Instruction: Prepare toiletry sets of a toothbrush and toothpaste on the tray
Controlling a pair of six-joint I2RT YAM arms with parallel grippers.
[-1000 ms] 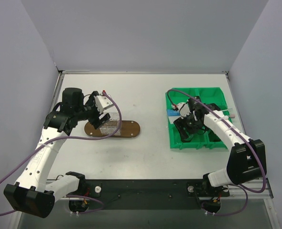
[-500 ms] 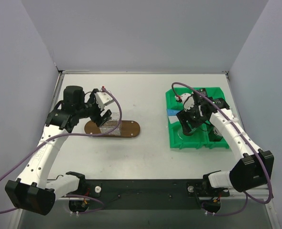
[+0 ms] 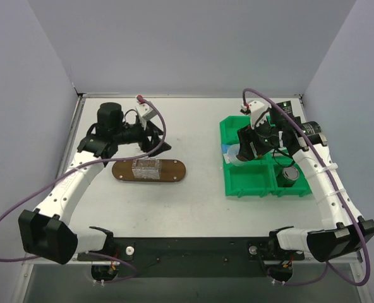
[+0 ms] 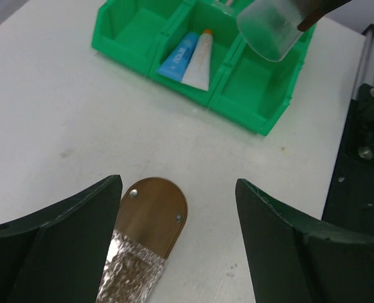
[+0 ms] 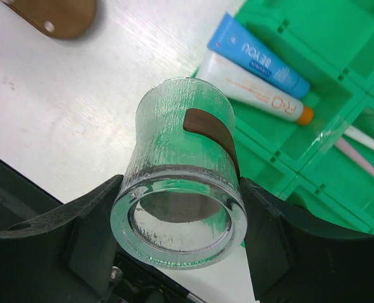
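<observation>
My right gripper (image 5: 177, 214) is shut on a small clear cup (image 5: 180, 189) and holds it in the air over the near left part of the green bin; the gripper (image 3: 242, 151) also shows in the top view. Under it, a blue toothpaste tube (image 5: 256, 55) and a white tube with an orange cap (image 5: 253, 88) lie side by side in one bin compartment. A pale pink toothbrush (image 5: 364, 148) lies in the compartment beside them. My left gripper (image 4: 177, 189) is open and empty above the right end of the brown oval tray (image 4: 155, 208), also seen from above (image 3: 174, 170).
A crinkled, silvery clear object (image 3: 144, 168) lies on the tray's middle. The green sectioned bin (image 3: 237, 184) stands at the right, with a dark can in its near right compartment. Bare white table lies between tray and bin.
My right gripper has lifted the clear cup up out of the bin. My left gripper has moved a little to the right above the tray.
</observation>
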